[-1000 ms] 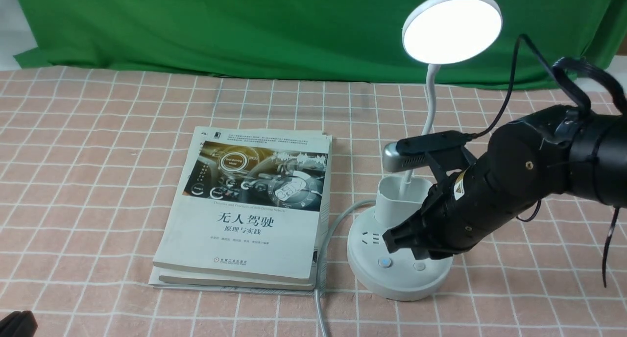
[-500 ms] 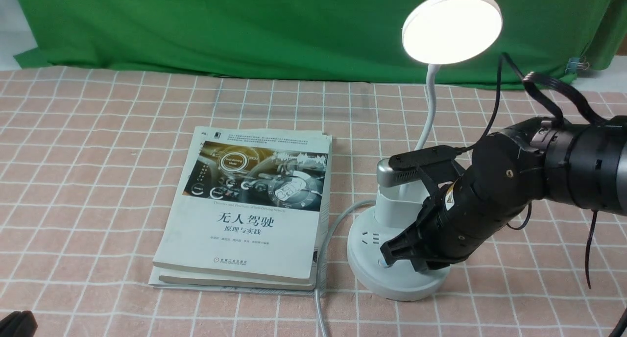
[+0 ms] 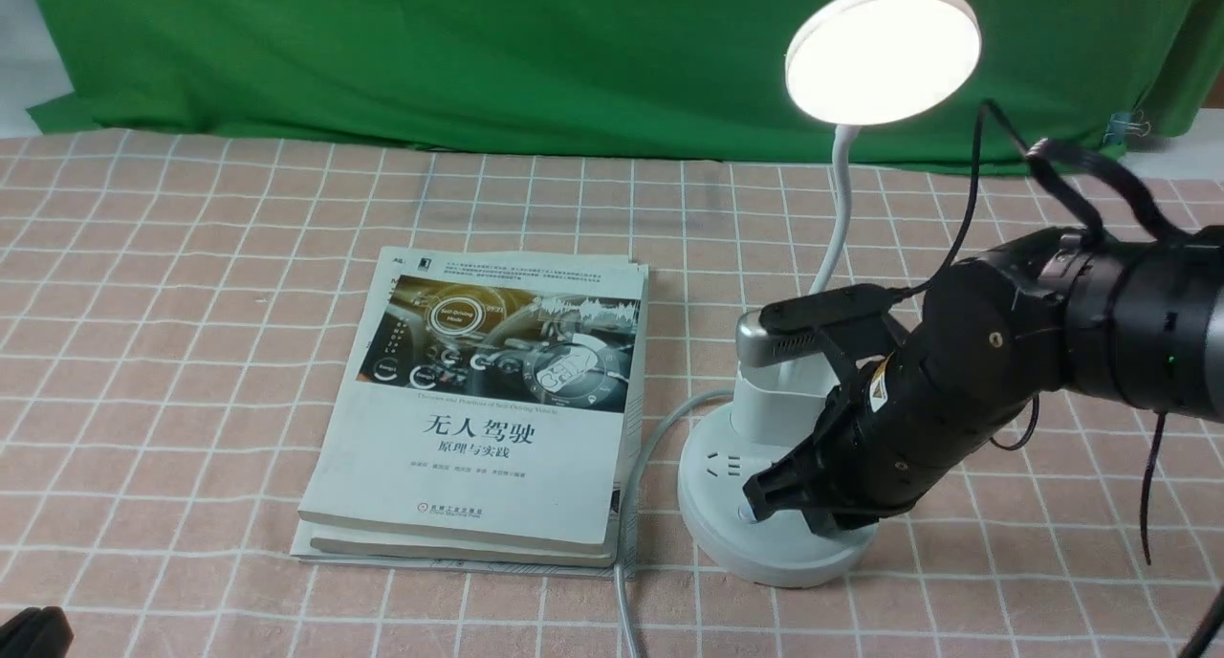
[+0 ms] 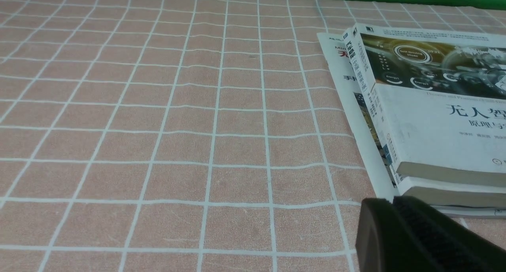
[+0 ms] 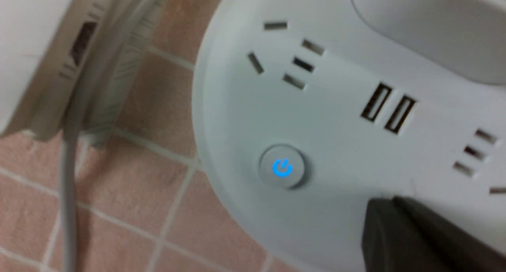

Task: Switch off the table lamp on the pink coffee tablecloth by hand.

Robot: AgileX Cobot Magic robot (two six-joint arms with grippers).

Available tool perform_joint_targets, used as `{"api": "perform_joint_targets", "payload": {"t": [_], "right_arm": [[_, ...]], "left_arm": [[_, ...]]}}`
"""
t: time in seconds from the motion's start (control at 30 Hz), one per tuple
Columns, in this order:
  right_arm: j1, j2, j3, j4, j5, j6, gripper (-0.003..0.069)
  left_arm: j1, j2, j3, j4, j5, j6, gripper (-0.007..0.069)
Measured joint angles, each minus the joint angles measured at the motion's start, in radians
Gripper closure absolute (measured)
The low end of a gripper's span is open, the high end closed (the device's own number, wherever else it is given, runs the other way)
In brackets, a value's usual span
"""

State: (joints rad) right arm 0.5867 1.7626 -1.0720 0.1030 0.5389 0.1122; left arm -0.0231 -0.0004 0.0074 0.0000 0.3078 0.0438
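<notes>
Front view: the lamp (image 3: 779, 543) stands on the pink tablecloth (image 3: 191, 400) with its round white base down and its disc head glowing bright above. My right gripper (image 3: 822, 524) reaches over the base from the lamp's right, fingers pointing down at it. A stack of books (image 3: 478, 409) lies to the lamp's left, a grey cord (image 3: 626, 543) running between them. A green cloth (image 3: 574, 55) hangs behind the lamp.

Left wrist view: my left gripper (image 4: 393, 203) is closed, holding nothing, near the books.

Right wrist view: my right gripper is closed and empty at the lamp's base, beside a button (image 5: 282, 167) with a lit blue symbol.
</notes>
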Motion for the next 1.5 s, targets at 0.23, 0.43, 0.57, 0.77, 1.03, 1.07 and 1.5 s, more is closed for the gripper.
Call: {"api": "perform_joint_targets", "payload": {"t": [0.23, 0.43, 0.57, 0.77, 1.03, 1.07, 1.5], "right_arm": [[0.000, -0.006, -0.001, 0.000, -0.005, -0.005, 0.0616], [0.000, -0.095, 0.004, 0.001, 0.036, -0.008, 0.0616], [0.000, -0.243, 0.068, 0.001, 0.045, -0.010, 0.0616], [0.000, -0.434, 0.207, 0.001, 0.130, -0.025, 0.0614], [0.000, -0.622, 0.286, 0.001, 0.335, -0.027, 0.0603], [0.000, -0.643, 0.288, 0.001, 0.337, -0.027, 0.0601], [-0.014, -0.811, 0.318, -0.051, 0.182, -0.026, 0.0624]], "left_arm": [[0.000, 0.000, 0.000, 0.000, 0.000, 0.000, 0.0618], [0.000, 0.000, 0.000, 0.000, 0.000, 0.000, 0.0618], [0.000, 0.000, 0.000, 0.000, 0.000, 0.000, 0.0618], [0.000, 0.000, 0.000, 0.000, 0.000, 0.000, 0.0618], [0.000, 0.000, 0.000, 0.000, 0.000, 0.000, 0.0618], [0.000, 0.000, 0.000, 0.000, 0.000, 0.000, 0.0618], [0.000, 0.000, 0.000, 0.000, 0.000, 0.000, 0.0618]]}}
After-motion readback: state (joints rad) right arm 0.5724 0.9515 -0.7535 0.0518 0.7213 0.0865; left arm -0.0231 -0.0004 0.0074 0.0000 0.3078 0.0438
